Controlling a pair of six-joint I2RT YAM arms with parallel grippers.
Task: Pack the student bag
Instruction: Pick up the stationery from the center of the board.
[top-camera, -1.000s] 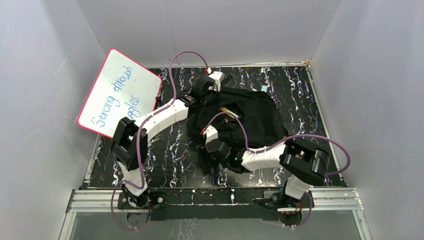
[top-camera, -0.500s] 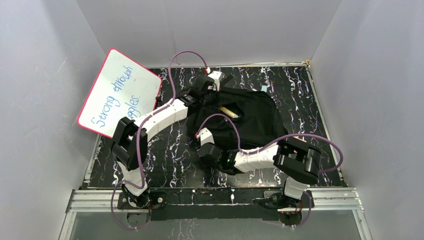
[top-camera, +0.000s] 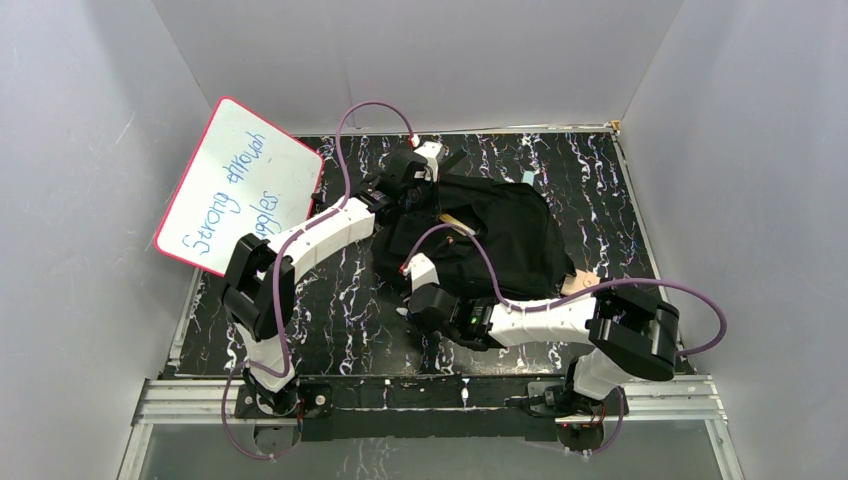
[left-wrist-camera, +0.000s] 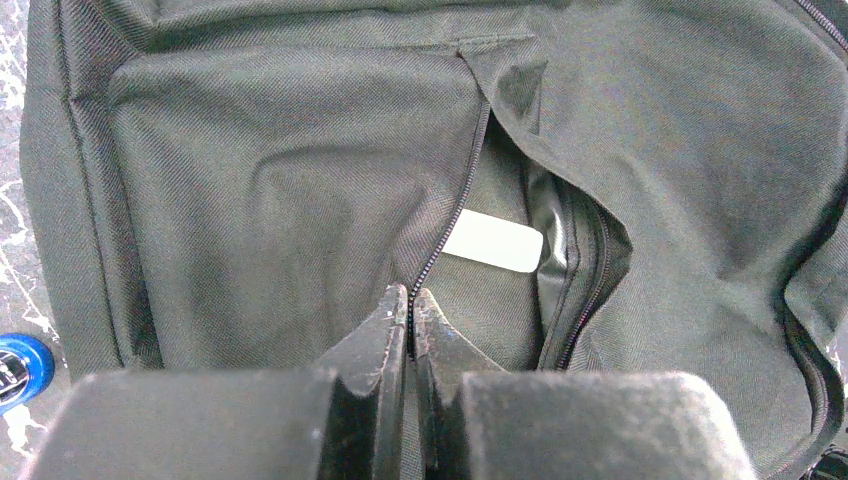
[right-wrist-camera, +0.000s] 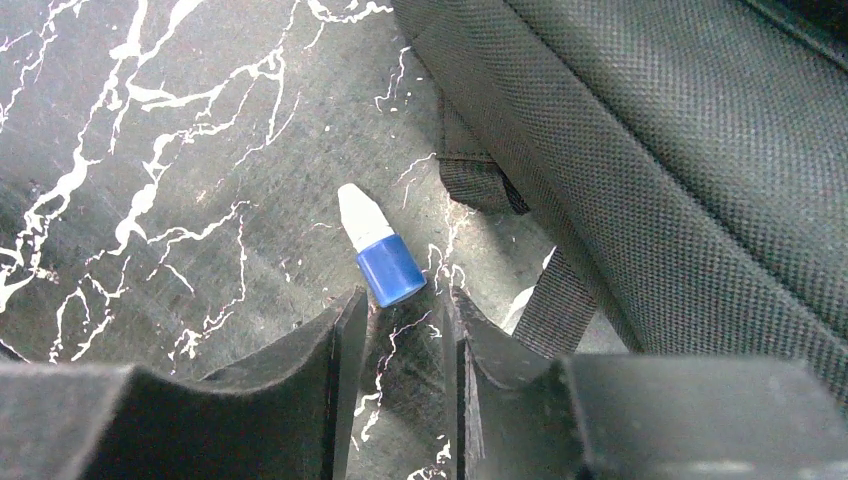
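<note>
1. The bag lies at frame centre, soft and floppy; I'd grab seams or the zip edge.
2. My left gripper pinches its zip edge.
3. My right gripper, narrowly apart, flanks a blue bottle.

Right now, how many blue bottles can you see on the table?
1 certain: a white-capped blue bottle ahead of the right end effector. A blue object by the backpack's side may be another; more may be hidden.
</note>
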